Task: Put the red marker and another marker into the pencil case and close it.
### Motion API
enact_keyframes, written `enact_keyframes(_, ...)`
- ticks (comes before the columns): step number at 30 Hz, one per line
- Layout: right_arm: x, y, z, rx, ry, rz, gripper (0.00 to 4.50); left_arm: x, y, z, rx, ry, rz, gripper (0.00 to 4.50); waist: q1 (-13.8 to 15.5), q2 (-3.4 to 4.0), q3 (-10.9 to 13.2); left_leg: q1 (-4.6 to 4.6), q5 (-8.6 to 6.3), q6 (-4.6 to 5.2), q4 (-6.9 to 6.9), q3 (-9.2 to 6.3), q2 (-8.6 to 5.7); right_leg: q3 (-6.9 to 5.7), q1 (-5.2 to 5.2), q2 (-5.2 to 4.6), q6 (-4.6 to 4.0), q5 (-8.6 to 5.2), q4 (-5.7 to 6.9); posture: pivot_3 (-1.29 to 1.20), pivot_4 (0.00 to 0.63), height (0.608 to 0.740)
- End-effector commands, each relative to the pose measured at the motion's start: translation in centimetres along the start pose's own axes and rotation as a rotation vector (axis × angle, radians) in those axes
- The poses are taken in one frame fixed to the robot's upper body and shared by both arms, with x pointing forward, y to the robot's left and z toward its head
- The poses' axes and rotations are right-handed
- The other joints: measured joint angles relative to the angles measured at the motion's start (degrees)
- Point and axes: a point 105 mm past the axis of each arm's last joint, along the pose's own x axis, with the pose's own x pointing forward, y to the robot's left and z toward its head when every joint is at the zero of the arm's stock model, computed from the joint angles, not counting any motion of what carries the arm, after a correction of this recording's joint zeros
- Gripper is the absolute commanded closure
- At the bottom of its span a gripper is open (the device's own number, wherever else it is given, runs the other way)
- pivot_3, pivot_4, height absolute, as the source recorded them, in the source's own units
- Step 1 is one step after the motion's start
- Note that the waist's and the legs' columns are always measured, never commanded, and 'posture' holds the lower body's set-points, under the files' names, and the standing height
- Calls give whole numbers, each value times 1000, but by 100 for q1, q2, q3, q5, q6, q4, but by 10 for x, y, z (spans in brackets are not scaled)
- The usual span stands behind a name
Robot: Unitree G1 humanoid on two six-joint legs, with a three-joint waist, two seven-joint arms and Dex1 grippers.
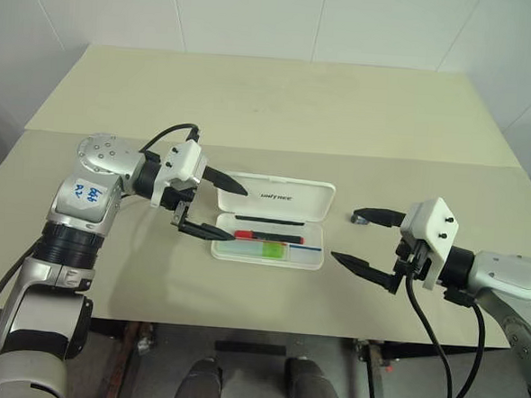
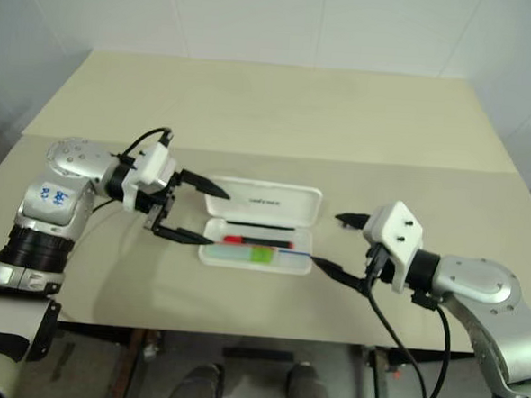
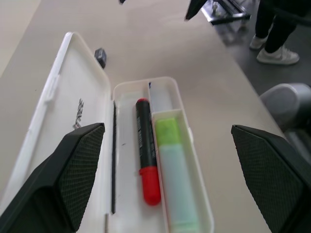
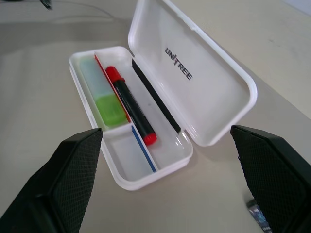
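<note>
Right gripper [image 1: 361, 236]: nearest me at the right end of the case, held off the tabletop, its two black fingers spread wide with nothing between them; one fingertip points at the case's right end, the other sits farther back near the small clip.
Left gripper [image 1: 217, 207]: at the left end of the case, fingers likewise spread wide and holding nothing; one finger reaches over the lid's left corner, the other over the tray's left end.
Pencil case [image 1: 279, 198]: white, lying open on the table between the two grippers, lid folded flat toward the far side with dark lettering on its inner face, tray toward the near side.
Red marker [image 4: 130, 103]: lying lengthwise in the tray, in the channel next to the lid hinge, red cap toward the left gripper's end, black barrel running toward the right.
Light-green marker [image 4: 101, 91]: in the tray's front compartment, just beside the red marker with a thin red divider between them.
Blue strip [image 4: 144, 151]: along the divider at the tray's right end, next to a bare compartment.
Small grey clip [image 1: 361, 220]: on the table just off the case's right end, apart from it.
Table [image 1: 271, 109]: pale beige.
</note>
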Motion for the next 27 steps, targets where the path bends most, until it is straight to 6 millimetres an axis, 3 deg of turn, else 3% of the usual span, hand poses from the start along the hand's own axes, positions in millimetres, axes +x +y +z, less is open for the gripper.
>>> enact_keyframes(1,-4,-17,-6,-59,27,-2,0,-4,-3,24,-12,-87,67,21,-10,-3,1,0,0,0,2,0,0,0,0,0,1,0,0,0,150,740)
enact_keyframes(7,-5,-38,-16,-84,59,6,0,2,1,22,-83,-89,199,21,-5,0,3,4,0,0,3,0,0,1,1,0,3,1,4,0,150,740)
enact_keyframes(11,0,-52,-22,-99,77,19,0,14,-8,15,-145,-78,252,21,-25,1,4,2,0,0,2,2,0,5,1,-2,3,2,0,0,150,740)
enact_keyframes(18,7,-62,-32,-111,107,73,0,25,-21,17,-187,-81,264,21,-2,5,6,1,0,-1,1,2,-1,3,0,-4,3,2,-5,0,150,740)
enact_keyframes(27,17,-74,-47,-111,147,129,0,23,-20,16,-185,-67,293,21,-20,8,8,1,1,-2,-1,4,-2,4,3,-4,8,6,-20,0,150,740)
